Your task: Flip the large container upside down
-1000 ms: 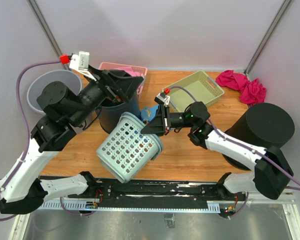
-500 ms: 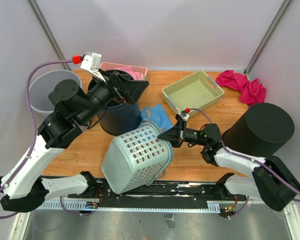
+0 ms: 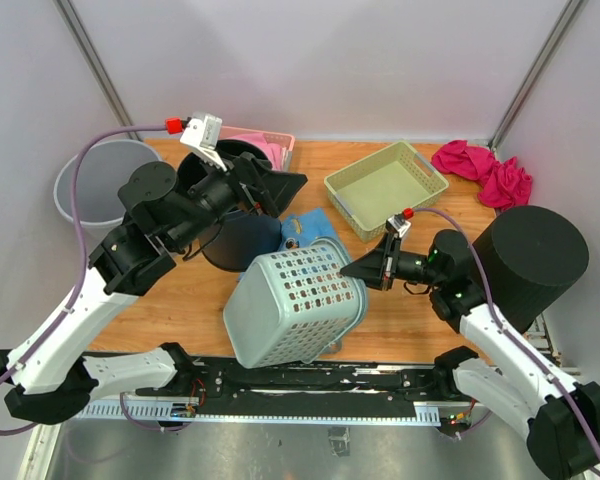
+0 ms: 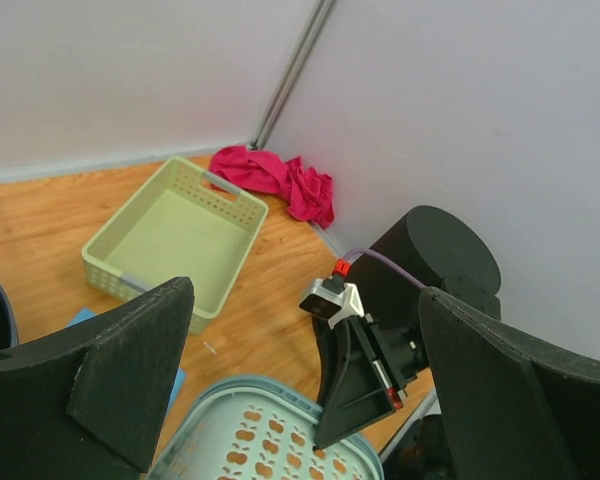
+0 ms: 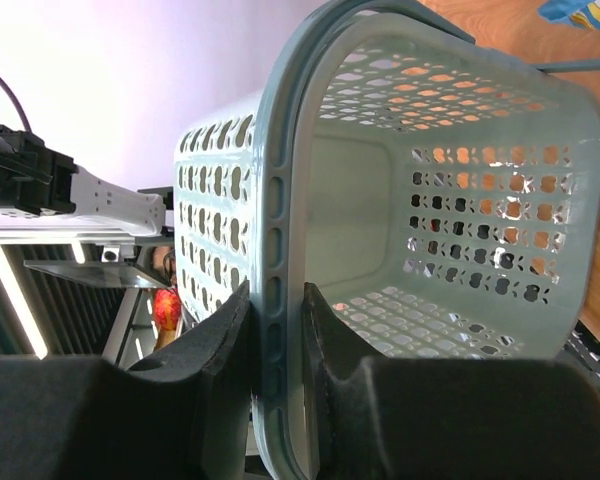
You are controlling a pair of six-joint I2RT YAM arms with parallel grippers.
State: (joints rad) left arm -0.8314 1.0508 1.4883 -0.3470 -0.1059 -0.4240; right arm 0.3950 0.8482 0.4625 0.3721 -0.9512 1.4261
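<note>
So we're mid-flip right now. The big teal laundry basket (image 3: 298, 305) is tipped over onto its side by the near edge of the surface (image 3: 180, 290), roughly in the middle. Its open mouth faces the right edge and its bottom end pokes out past the near edge. The right hand (image 5: 275, 330) is clamped on the basket's rim, and in the right wrist view you can see a finger on either side of that thick rim band. I can't tell if the basket is resting on the wood or hanging off that grip. The left hand (image 4: 305, 292) is spread wide with nothing in it, up over the dark bin (image 3: 238, 240) toward the far left corner, so it's not helping. I'd call this about halfway, since the basket is on its side but the mouth isn't down yet. Next it needs to roll the wrist further so the rim swings down to face the wood, and probably slide the basket away from the near edge so it lands flat on the surface. There's a blue cloth (image 3: 305, 232) just behind the basket and a yellow-green tray (image 3: 385, 188) further back, so keep the landing spot away from those. Only let go once the rim sits flat.
</note>
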